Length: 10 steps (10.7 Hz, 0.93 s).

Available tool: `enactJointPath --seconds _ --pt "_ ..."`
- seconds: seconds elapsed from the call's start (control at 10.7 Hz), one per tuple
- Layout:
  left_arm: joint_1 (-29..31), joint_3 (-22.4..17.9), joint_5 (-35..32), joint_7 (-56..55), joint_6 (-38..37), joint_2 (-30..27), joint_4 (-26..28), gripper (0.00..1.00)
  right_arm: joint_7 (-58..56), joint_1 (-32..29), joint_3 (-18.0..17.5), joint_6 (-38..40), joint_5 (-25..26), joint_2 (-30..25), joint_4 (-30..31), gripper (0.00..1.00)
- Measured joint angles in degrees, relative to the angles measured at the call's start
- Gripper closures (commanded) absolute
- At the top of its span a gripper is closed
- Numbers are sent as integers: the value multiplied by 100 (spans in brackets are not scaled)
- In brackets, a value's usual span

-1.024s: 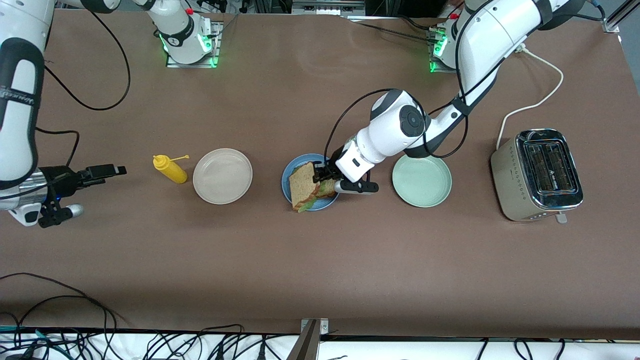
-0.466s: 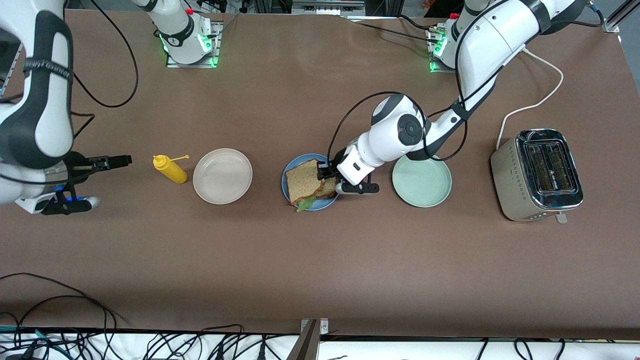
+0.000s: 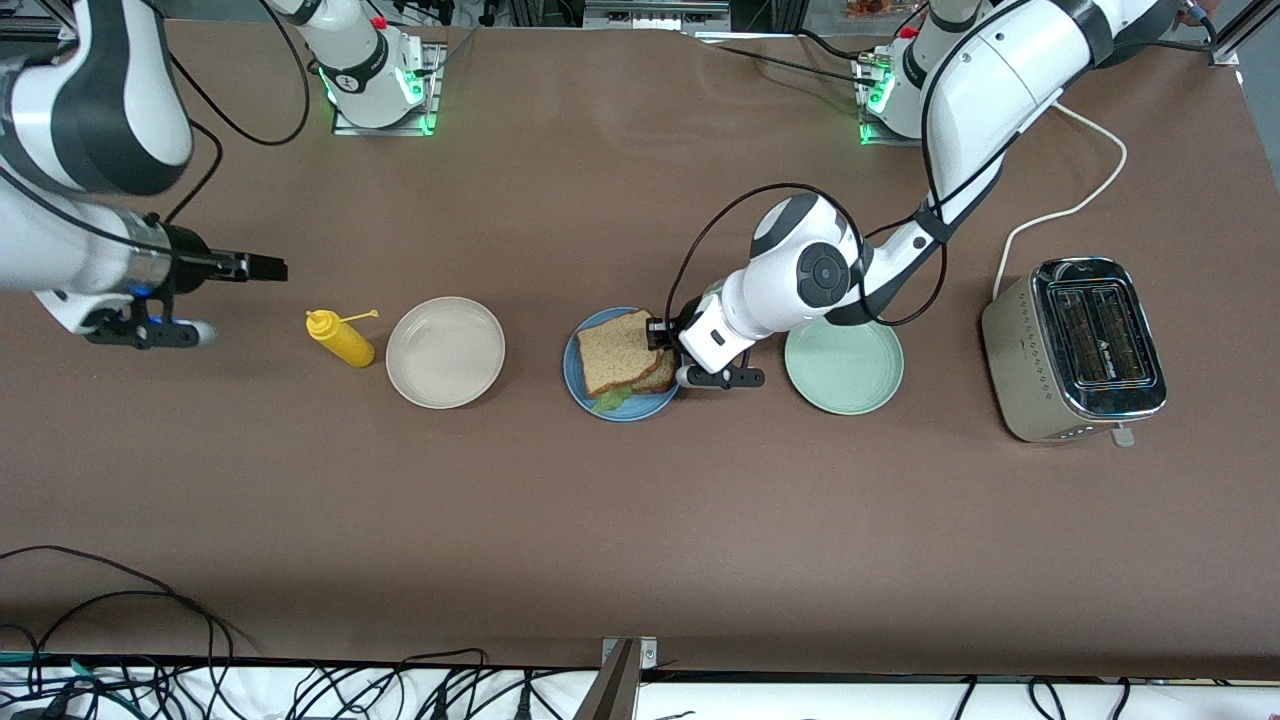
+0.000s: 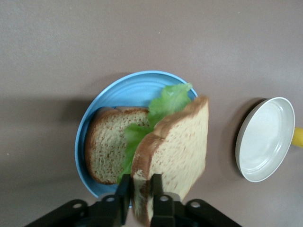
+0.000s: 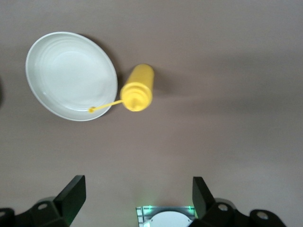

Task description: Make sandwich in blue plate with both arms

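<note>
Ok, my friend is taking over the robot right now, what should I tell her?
Left gripper: at the blue plate, fingers on either side of the top toast slice, which leans on the stack; I cannot tell if it grips or has let go.
Right gripper: open, holding nothing, moving up over the table at the right arm's end, near the yellow mustard bottle.
Done: bottom toast and lettuce lie on the blue plate, top slice brought onto them.
Left: let the top slice settle flat, back the left arm away.
Beige plate and green plate hold nothing.
</note>
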<state>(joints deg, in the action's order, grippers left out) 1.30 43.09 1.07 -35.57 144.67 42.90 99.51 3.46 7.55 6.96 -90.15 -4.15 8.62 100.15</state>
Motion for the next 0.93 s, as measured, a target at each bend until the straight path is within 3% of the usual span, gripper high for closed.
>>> enactJointPath --seconds 0.19,0.37,0.47,0.65,0.75,0.93 --pt "-12 1 -1 4 -54 -1 5 61 -102 -625 -264 -364 24 -669 701 0" --pt "17 -7 -4 13 -266 -18 -14 61 -181 -914 -449 -433 111 -1196 764 0" --pt "43 -15 -8 30 -441 -76 -51 53 -181 -873 -494 -466 241 -1413 697 0" --pt "70 -103 -30 40 -846 -406 -109 17 -172 -802 -478 -255 298 -1471 375 0" --pt "69 -203 -44 48 -1172 -678 -122 5 -172 -802 -455 -103 321 -1372 179 0" --pt "58 -443 -483 59 -1773 -1308 -128 0 -172 -802 -435 280 362 -963 -301 0"
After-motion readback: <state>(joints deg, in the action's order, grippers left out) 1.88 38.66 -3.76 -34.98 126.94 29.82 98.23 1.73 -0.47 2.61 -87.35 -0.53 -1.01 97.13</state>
